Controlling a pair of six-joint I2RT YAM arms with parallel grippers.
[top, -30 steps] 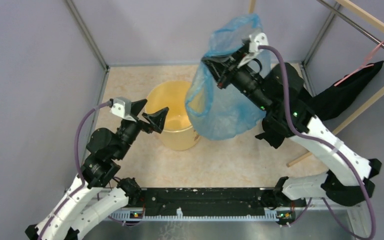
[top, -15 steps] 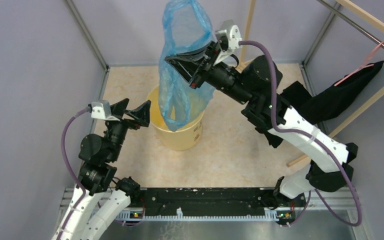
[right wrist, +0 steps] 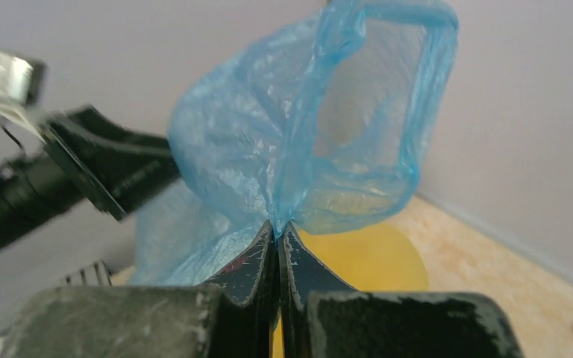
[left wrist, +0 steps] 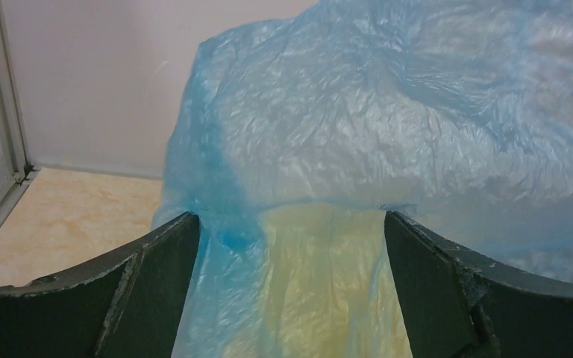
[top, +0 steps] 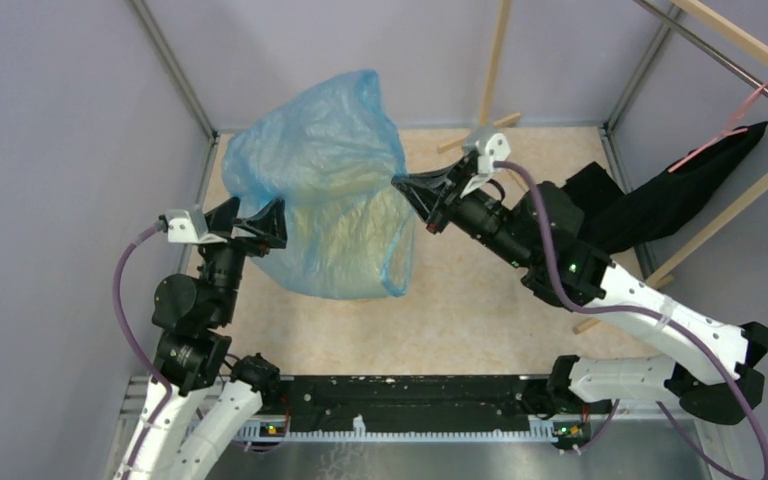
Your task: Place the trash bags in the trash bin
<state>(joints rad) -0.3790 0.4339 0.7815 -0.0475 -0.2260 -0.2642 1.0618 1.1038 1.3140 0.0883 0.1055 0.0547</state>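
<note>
The light-blue trash bag (top: 325,190) hangs billowed wide over the floor's middle. My right gripper (top: 400,185) is shut on a bunched edge of it, its tips (right wrist: 277,227) pinching the film. The pale-yellow trash bin (right wrist: 365,257) stands below the bag. In the top view it shows only as a yellow tint through the film (top: 350,245). My left gripper (top: 250,217) is open at the bag's left side. In the left wrist view its jaws (left wrist: 289,224) stand wide apart, with the bag (left wrist: 388,127) and the bin's yellow side (left wrist: 321,298) straight ahead between them.
A black cloth (top: 680,195) hangs off a metal rail at the right. Wooden sticks lean at the back (top: 495,60) and at the right (top: 720,215). A metal frame post (top: 170,65) and grey walls close in the beige floor (top: 480,310).
My right gripper came down and to the right with the bag, which went from a tall narrow shape to a wide billow covering the bin. The left gripper shifted slightly left, still open.
</note>
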